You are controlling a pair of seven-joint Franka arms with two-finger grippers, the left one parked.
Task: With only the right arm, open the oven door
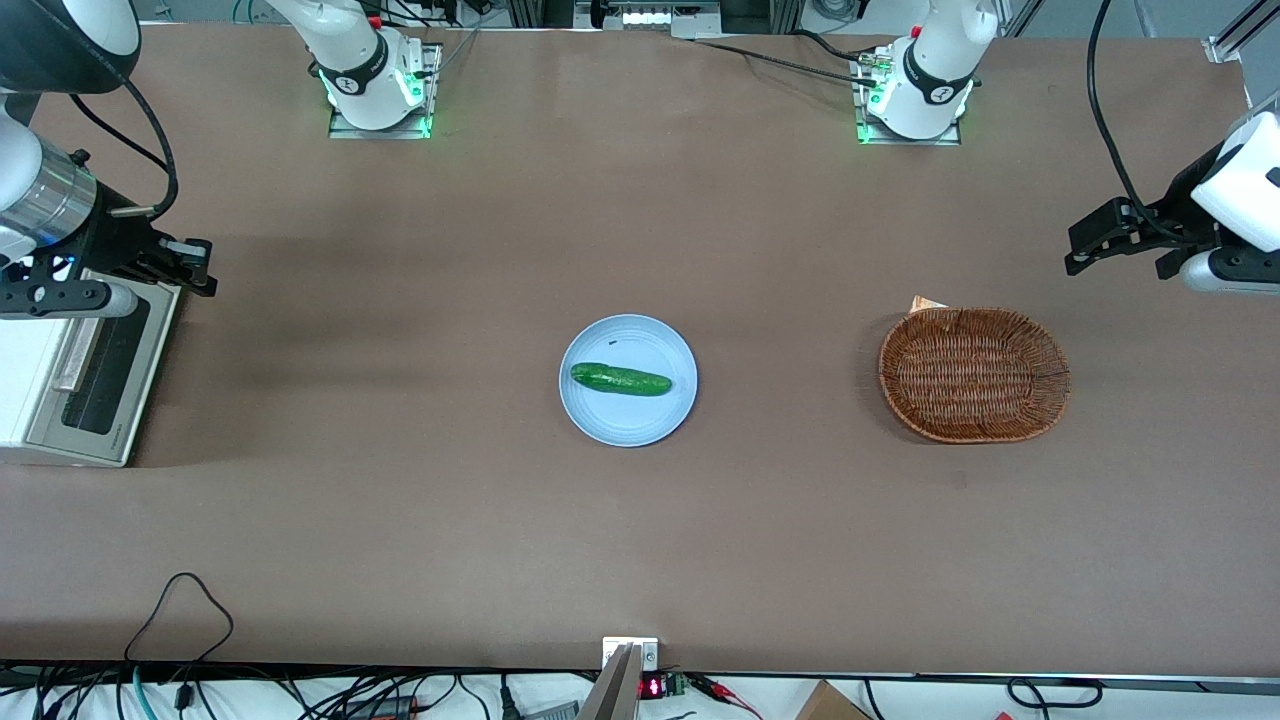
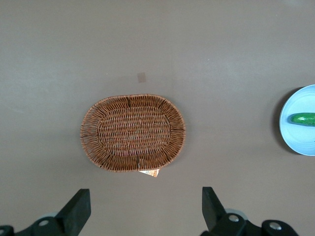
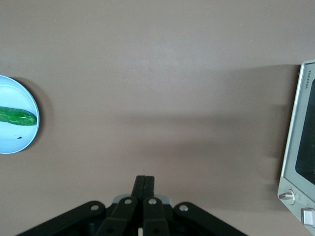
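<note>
The small white toaster oven (image 1: 30, 385) stands at the working arm's end of the table. Its oven door (image 1: 108, 372), a silver-grey frame with a dark window and a silver bar handle (image 1: 75, 352), lies flat against the oven, closed. The right arm (image 1: 45, 195), with its silver wrist ring, hangs above the oven's end that is farther from the front camera. Its black gripper (image 1: 203, 268) is shut and empty, in the air above the table just off the door's edge, not touching it. The right wrist view shows the closed gripper (image 3: 144, 183) and the door frame (image 3: 291, 142).
A blue plate (image 1: 628, 420) with a green cucumber (image 1: 620, 380) sits mid-table. A brown wicker basket (image 1: 973, 375) lies toward the parked arm's end. The oven's knobs (image 3: 285, 195) show in the right wrist view. Cables lie along the table's near edge.
</note>
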